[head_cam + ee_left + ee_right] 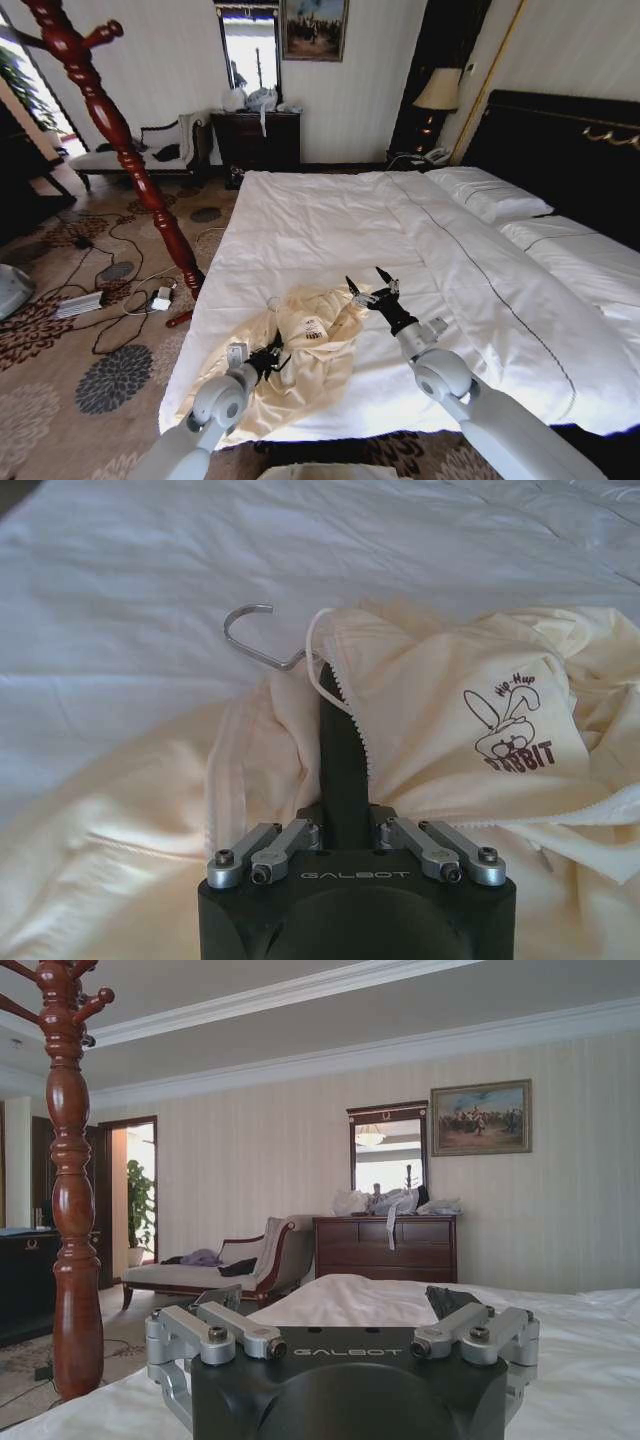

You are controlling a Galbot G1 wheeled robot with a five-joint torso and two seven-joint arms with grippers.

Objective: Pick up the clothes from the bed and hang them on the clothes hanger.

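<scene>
Head view: one cream-yellow shirt (300,355) lies crumpled on the near left part of the bed (330,220), on the white duvet near the foot edge. One metal hook (255,632) of a wire hanger protrudes from the shirt's neck onto the duvet; a rabbit print (510,730) is visible on the fabric. The left claw (268,358) rests on the shirt, its fingers pressed together on a fold of the cloth near the neck opening. The right claw (372,285) is held well above the duvet beside the shirt, fingers spread and holding nothing. One clothes hanger (115,130), a red-brown turned-wood stand, rises from the carpet off the bed's left side, well apart from the shirt. Around its base lie cables and a power strip (80,303). Behind: one chaise (140,150), one dark dresser (258,138), one mirror (250,48), one painting (315,28), one lamp (438,92), two pillows (490,192).
</scene>
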